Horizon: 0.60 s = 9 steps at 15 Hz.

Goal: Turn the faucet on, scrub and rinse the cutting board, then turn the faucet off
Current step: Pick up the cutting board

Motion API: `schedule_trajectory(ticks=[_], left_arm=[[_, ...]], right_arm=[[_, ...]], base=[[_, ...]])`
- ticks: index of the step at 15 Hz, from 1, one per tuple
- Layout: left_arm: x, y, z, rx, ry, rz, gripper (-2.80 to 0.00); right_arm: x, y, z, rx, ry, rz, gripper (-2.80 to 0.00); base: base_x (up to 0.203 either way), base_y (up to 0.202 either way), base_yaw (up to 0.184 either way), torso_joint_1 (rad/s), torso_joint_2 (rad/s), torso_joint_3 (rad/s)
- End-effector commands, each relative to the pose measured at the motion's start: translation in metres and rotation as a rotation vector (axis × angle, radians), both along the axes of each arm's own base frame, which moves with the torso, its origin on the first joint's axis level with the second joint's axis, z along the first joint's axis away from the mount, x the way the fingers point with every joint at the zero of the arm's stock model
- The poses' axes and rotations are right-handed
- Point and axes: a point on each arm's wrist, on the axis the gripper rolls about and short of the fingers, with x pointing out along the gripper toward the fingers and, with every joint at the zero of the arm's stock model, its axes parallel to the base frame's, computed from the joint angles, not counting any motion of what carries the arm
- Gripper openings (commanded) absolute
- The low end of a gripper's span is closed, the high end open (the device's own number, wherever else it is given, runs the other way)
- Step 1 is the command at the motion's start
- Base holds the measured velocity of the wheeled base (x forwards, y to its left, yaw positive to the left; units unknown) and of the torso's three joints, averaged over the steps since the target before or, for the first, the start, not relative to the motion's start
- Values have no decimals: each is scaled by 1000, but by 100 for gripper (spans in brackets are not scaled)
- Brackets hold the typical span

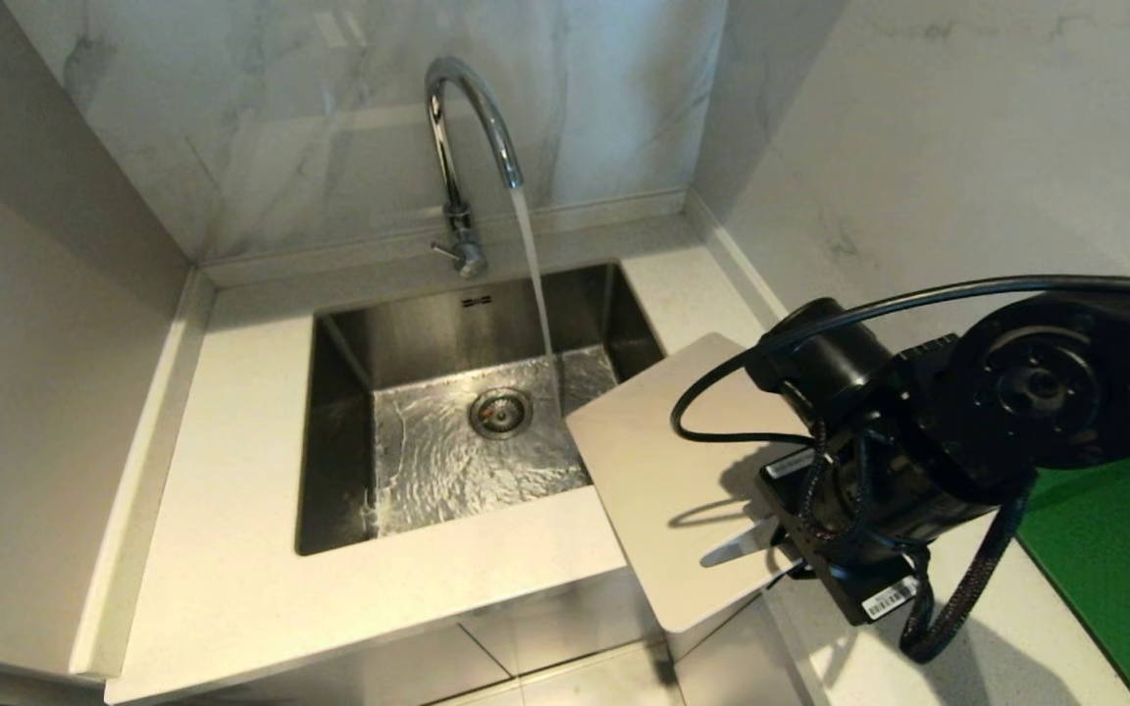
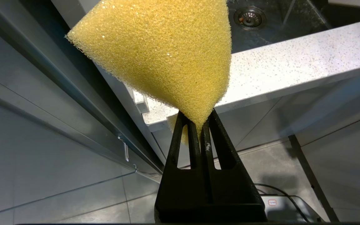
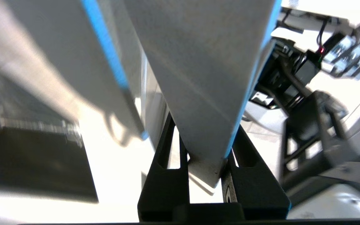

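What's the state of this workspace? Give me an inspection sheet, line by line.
Surface: pale speckled counter around a steel sink, its floor wet.
Job's things: faucet running into the sink; board held, jutting over the sink's corner and the counter's front edge.
Clutter: green mat at far right.
Grippers: left gripper shut on a yellow sponge, in front of the counter's edge; right gripper fingers clamp the board's edge.
Cables: black cable loops over the right arm.
Surroundings: marble-look walls, tiled floor.
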Motion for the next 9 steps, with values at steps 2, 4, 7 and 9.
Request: schedule_trajectory(ticks=[2,4,7,9], left_arm=[[0,0,0,0,2,0,-280],[0,0,0,0,1,0,-280],[0,0,0,0,1,1,-280],[0,0,0,0,1,0,-280]], right_arm=[[-27,-12,25,-14,-43,123,-280],[-37,-17,30,-64,-41,212,-280],[-43,-21,36,-122,-59,320,-280],[-43,-22,37,-158,-73,382,-280]], base=[[0,0,0,0,0,0],[0,0,0,0,0,0],[0,0,0,0,0,0],[0,0,0,0,0,0]])
